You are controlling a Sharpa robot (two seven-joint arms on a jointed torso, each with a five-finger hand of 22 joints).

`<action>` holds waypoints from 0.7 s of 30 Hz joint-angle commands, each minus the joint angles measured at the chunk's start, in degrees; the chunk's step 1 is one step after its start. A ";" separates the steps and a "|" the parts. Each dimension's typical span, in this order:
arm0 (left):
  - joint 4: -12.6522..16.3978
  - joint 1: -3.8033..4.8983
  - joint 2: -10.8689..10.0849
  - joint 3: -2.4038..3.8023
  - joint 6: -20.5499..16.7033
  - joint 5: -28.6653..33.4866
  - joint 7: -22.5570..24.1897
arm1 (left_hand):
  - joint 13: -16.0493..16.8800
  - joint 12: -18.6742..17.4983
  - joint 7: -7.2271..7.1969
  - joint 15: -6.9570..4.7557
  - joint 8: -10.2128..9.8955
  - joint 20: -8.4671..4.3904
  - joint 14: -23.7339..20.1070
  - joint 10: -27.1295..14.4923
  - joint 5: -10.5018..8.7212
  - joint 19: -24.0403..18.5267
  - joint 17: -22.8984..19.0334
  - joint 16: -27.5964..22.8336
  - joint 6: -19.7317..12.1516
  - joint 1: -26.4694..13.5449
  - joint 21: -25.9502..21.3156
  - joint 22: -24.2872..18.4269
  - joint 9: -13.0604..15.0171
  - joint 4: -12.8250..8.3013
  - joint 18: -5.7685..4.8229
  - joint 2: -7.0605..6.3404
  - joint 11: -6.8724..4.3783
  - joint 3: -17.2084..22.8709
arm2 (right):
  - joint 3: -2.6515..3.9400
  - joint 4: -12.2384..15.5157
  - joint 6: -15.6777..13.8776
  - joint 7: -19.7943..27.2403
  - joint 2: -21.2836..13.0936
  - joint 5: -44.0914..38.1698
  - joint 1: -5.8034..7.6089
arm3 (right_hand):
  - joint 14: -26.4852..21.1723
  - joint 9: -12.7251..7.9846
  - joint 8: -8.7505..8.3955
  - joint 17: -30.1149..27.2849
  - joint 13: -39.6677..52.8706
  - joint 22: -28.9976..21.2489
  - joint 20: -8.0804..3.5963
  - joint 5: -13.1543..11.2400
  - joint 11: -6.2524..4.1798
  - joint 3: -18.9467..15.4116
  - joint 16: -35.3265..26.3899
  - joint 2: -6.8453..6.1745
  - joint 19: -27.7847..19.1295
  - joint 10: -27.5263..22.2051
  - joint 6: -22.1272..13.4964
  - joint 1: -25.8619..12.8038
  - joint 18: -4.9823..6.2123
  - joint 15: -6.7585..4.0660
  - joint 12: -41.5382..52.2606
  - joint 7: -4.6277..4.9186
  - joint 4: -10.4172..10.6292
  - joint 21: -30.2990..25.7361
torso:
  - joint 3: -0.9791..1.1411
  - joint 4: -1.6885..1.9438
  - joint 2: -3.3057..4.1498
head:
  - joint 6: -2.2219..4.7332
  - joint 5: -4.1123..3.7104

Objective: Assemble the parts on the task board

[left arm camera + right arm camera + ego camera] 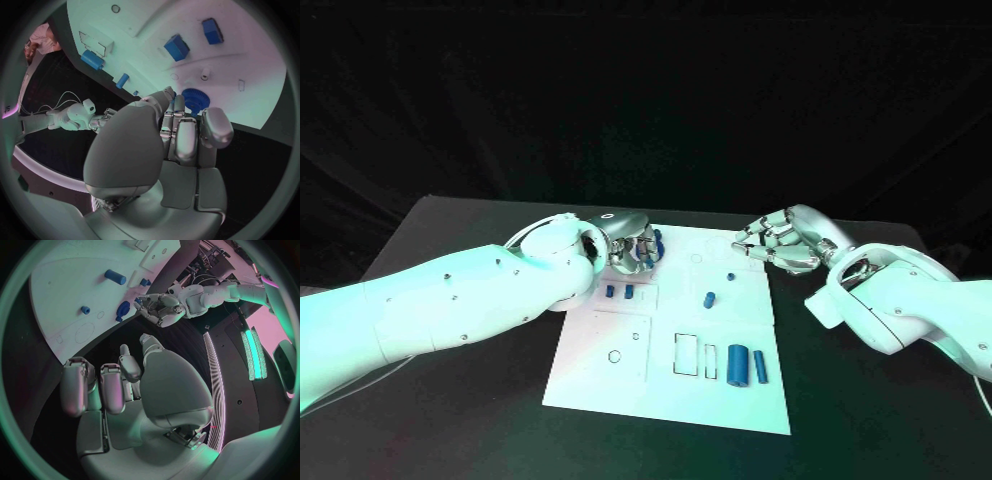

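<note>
The white task board (625, 375) lies in the middle of the table. My left hand (632, 250) is over its far left corner and grips a small blue piece at its fingertips, next to a blue gear (195, 100) on the board; the right wrist view also shows the gear (123, 310) beside that hand (165, 307). Two small blue blocks (619, 292) lie just in front of it. A short blue peg (711, 298) lies mid-board. Two blue cylinders (749, 363) lie near the board's near right. My right hand (783, 240) hovers at the far right corner, fingers curled in, holding nothing.
Rectangular outlines (687, 353) and a small ring mark (616, 356) show on the board's near half. Black table (473, 240) surrounds the board on all sides. Thin white cables (531, 232) run along my left arm.
</note>
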 commanded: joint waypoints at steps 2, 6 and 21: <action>0.83 0.16 -1.54 0.38 0.32 2.01 0.70 | -0.12 -0.42 -0.01 0.04 -0.28 0.19 0.42 0.20 -0.15 0.39 -0.07 0.20 0.61 -0.90 0.26 0.10 -0.09 -0.31 -0.77 0.00 0.24 0.00 | 0.00 0.03 0.05 0.48 -0.07 -0.23 -0.04 | 3.10 0.05 0.23 2.38 0.09 6.06 0.02 0.34 0.03 -0.38 -0.32 0.46 -0.30 -0.26 -0.42 0.12 1.16 -0.37 -0.24 0.05 0.08 -0.19 | -0.01 -0.03 0.02 | 0.05 0.03; 0.74 0.21 -2.69 0.53 1.00 2.81 0.45 | -0.13 -0.52 -0.02 0.05 -0.36 0.21 0.40 0.25 -0.15 0.38 -0.15 0.18 0.66 -1.09 0.27 0.12 -0.11 -0.32 -0.77 -0.05 0.24 0.03 | 0.00 0.05 0.05 0.47 -0.13 -0.23 -0.04 | 3.10 0.05 0.23 2.38 0.09 6.06 0.02 0.34 0.03 -0.38 -0.32 0.46 -0.30 -0.26 -0.42 0.12 1.16 -0.37 -0.24 0.05 0.08 -0.19 | -0.05 0.00 0.03 | 0.05 -0.04; 0.17 0.21 -4.17 0.60 3.70 4.94 0.17 | -0.17 -0.95 -0.06 0.07 -0.66 0.26 0.36 0.45 -0.24 0.32 -0.41 0.12 0.91 -1.98 0.36 0.22 -0.21 -0.30 -0.78 -0.26 0.25 0.03 | 0.00 -0.01 0.06 0.48 -0.07 -0.23 -0.05 | 3.10 0.05 0.23 2.38 0.09 6.06 0.02 0.34 0.03 -0.38 -0.32 0.46 -0.30 -0.26 -0.42 0.12 1.16 -0.37 -0.24 0.05 0.08 -0.19 | -0.10 -0.10 0.14 | -0.03 0.27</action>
